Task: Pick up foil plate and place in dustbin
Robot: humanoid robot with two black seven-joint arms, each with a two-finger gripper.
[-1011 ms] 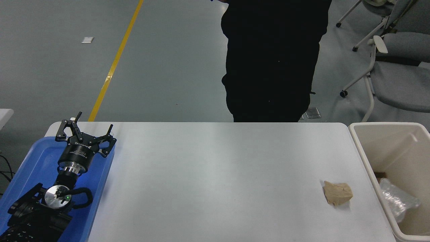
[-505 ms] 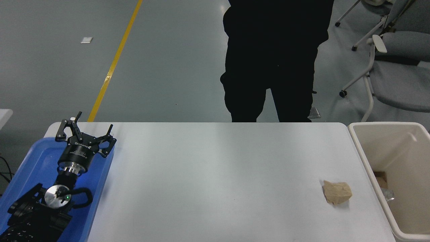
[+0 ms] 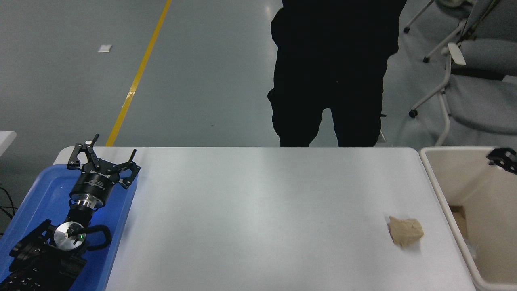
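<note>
Cream plastic: the dustbin (image 3: 438, 190) stands against the table's (image 3: 258, 210) right edge; only its near wall, rim and part of its floor show.
Foil plate: a second ago a silvery crinkled mass lay in the bin's lower part; now only a pale scrap shows there, against the bin's left rim. I judge it has settled deeper, out of sight.
Right gripper (image 3: 503, 158): my black tip has just entered at the right edge, over the bin's mouth; too little shows to tell how far open it is or whether it holds anything.
Left gripper (image 3: 103, 159): parked over the blue tray (image 3: 36, 198), fingers spread, empty.
Tan paper lump (image 3: 406, 231): unmoved, just beside the bin.
Person (image 3: 331, 72): standing at the far side.
Meaning: placement looks complete.
</note>
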